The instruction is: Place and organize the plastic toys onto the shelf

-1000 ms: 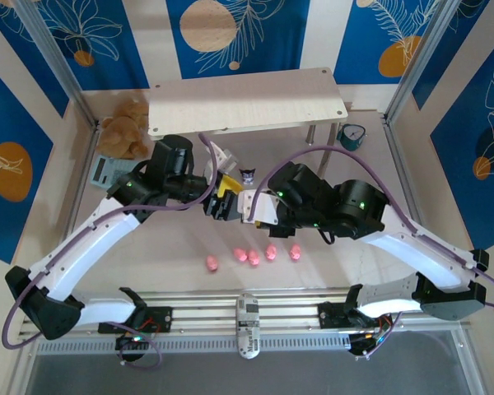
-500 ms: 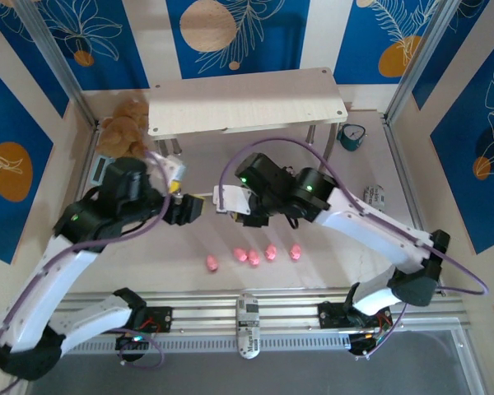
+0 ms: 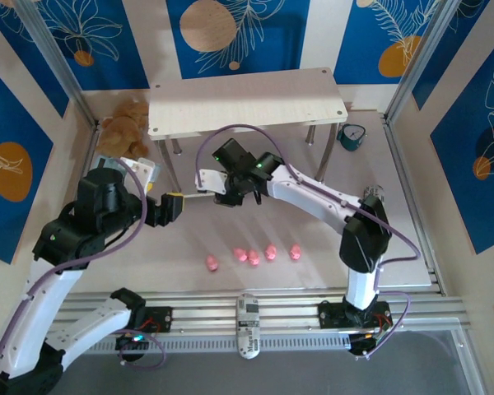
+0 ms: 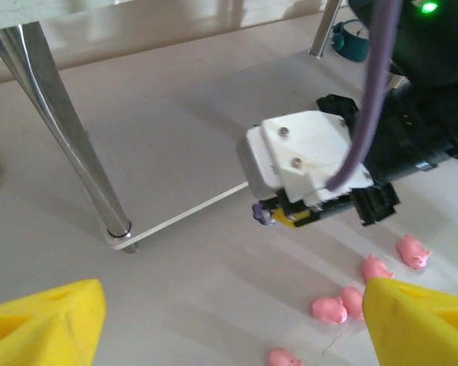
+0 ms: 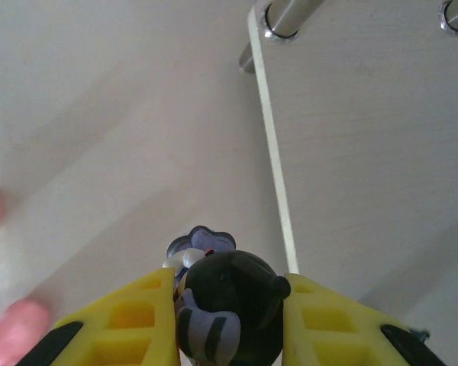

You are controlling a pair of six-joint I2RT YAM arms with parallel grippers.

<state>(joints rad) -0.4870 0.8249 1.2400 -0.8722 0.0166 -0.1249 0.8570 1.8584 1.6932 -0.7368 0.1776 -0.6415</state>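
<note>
My right gripper [image 5: 230, 280] is shut on a dark purple-black figurine [image 5: 229, 316], its yellow fingers pressed to both sides. It hovers at the front edge of the shelf's lower board [image 5: 366, 152]. From above, the right gripper [image 3: 204, 188] reaches in under the left part of the pale shelf [image 3: 247, 103]. In the left wrist view the held figurine [image 4: 261, 214] pokes out below the white gripper body. Several pink pigs [image 3: 253, 257] lie in a row on the table, and the same pigs [image 4: 328, 308] show from the left wrist. My left gripper [image 3: 174, 206] stands open and holds nothing, left of the right one.
A brown plush bear [image 3: 123, 132] sits at the back left beside the shelf. A teal alarm clock [image 3: 352, 137] stands by the shelf's right legs. A silver shelf leg [image 4: 69, 137] rises close to my left gripper. The right arm's forearm spans the table's middle.
The right arm has stretched left and back with the figurine, up to the shelf's lower board. The left arm has drawn back to the left, away from it.
</note>
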